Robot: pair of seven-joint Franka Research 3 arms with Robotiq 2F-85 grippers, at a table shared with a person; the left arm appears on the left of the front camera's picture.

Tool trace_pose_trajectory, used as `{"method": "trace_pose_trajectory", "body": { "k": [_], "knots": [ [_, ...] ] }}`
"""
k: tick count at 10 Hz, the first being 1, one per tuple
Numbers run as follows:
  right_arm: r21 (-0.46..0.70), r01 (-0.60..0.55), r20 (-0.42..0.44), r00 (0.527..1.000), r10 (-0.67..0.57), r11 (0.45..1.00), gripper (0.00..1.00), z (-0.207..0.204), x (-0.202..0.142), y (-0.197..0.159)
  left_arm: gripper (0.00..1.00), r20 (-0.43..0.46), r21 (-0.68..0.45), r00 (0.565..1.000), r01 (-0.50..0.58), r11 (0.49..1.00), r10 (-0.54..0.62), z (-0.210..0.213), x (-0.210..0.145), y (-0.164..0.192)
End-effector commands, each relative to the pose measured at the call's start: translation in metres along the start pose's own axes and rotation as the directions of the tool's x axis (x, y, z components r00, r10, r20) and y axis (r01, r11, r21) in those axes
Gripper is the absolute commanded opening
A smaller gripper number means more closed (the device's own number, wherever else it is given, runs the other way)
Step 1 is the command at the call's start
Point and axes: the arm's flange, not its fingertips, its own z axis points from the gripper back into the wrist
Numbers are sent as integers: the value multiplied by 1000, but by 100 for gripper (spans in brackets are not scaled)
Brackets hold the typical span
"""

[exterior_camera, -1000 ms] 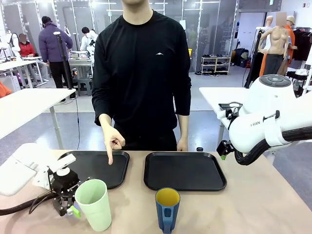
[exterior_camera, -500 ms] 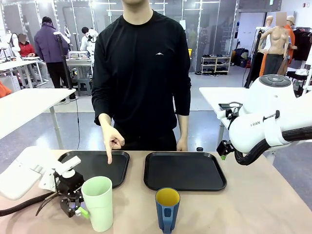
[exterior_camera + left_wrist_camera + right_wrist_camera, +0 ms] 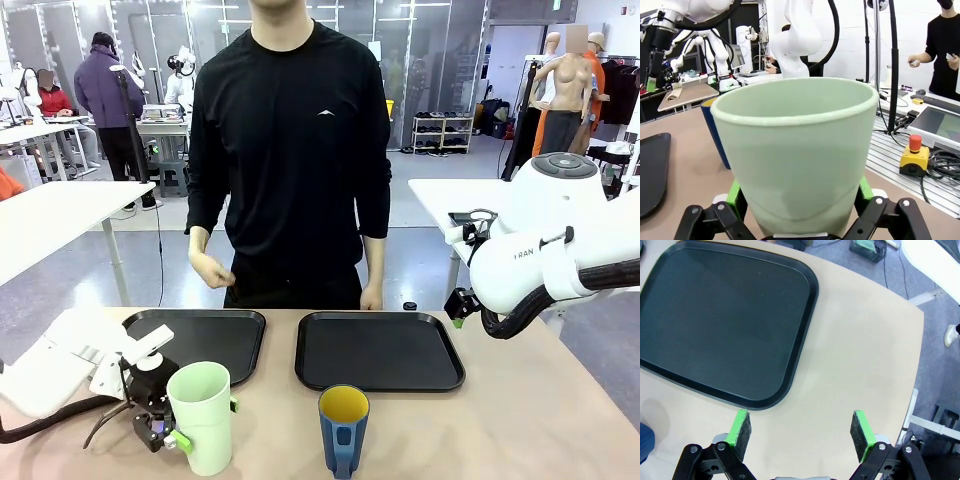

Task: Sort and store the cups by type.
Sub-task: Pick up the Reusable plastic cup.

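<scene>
L gripper: fingers spread wide, one green pad each side of the tumbler, at its lower wall; can't tell if the pads touch it. Tumbler: tall, smooth pale-green plastic, tapered, rolled rim, no handle. Stands upright on the tan table, just in front of L tray. Mug: tall, dark blue, yellow inside, handle toward the front camera. Stands upright in front of R tray. Trays: flat black, rounded corners, raised lip, side by side. R gripper: fingers released, wide apart, above bare table beside the R tray corner.
</scene>
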Motion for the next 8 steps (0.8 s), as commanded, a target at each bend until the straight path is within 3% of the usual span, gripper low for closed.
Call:
{"method": "trace_pose_trajectory", "body": {
  "k": [1, 2, 3, 4, 5, 6, 7, 8],
  "knots": [
    [0, 2, 1, 1000, -2, 1000, 100, 0, 0, -1, 100, 20, 5, 999, 28, 1000, -29, -1, -9, -15],
    [0, 2, 1, 1000, -2, 1000, 100, 0, 0, -1, 100, 26, 5, 999, 30, 1000, -31, -1, -11, -16],
    [0, 2, 1, 1000, -2, 1000, 100, 0, 0, -1, 86, 47, 18, 998, 33, 999, -34, 0, -12, -16],
    [0, 2, 1, 1000, -2, 1000, 100, 0, 0, -1, 86, 64, 6, 997, 36, 999, -36, -1, -11, -16],
    [0, 2, 1, 1000, -2, 1000, 100, 0, 0, -1, 72, 61, -1, 998, 32, 999, -32, -2, -11, -15],
    [0, 2, 1, 1000, -2, 1000, 100, 0, 0, -1, 80, 63, -11, 998, 21, 1000, -20, -4, -12, -15],
    [0, 2, 1, 1000, -2, 1000, 100, 0, 0, -1, 57, 63, -18, 998, 10, 1000, -9, -6, -13, -16],
    [0, 2, 1, 1000, -2, 1000, 100, 0, 0, -1, 65, 63, -22, 998, 4, 1000, -3, -6, -13, -17]
  ]
}}
